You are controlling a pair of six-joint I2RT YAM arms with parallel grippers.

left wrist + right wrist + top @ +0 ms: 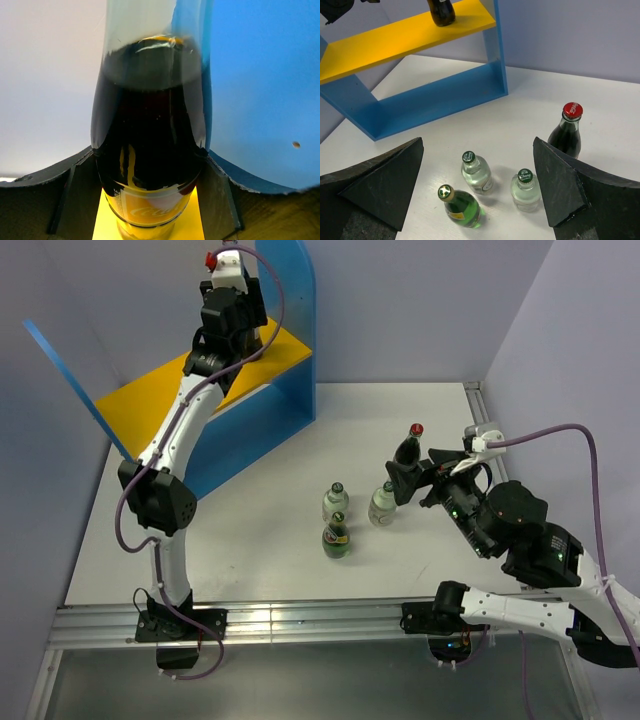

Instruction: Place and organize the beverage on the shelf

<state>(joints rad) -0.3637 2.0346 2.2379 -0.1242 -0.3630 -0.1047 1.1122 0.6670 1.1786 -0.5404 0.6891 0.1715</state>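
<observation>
My left gripper (226,302) is shut on a tall dark cola bottle (150,130) with a red cap (212,258), holding it upright on the shelf's yellow top board (150,392) beside the blue side panel (290,320). In the right wrist view the bottle's base (441,11) stands on the board (395,37). My right gripper (408,478) is open and empty, hovering above the table by the second cola bottle (409,446). Two small clear bottles (477,172) (525,189) and a dark green one (461,206) stand below its spread fingers (385,185).
The shelf's lower blue panel (435,97) rests on the white table (260,540). Grey walls close in at the back and both sides. A metal rail (300,620) runs along the near table edge.
</observation>
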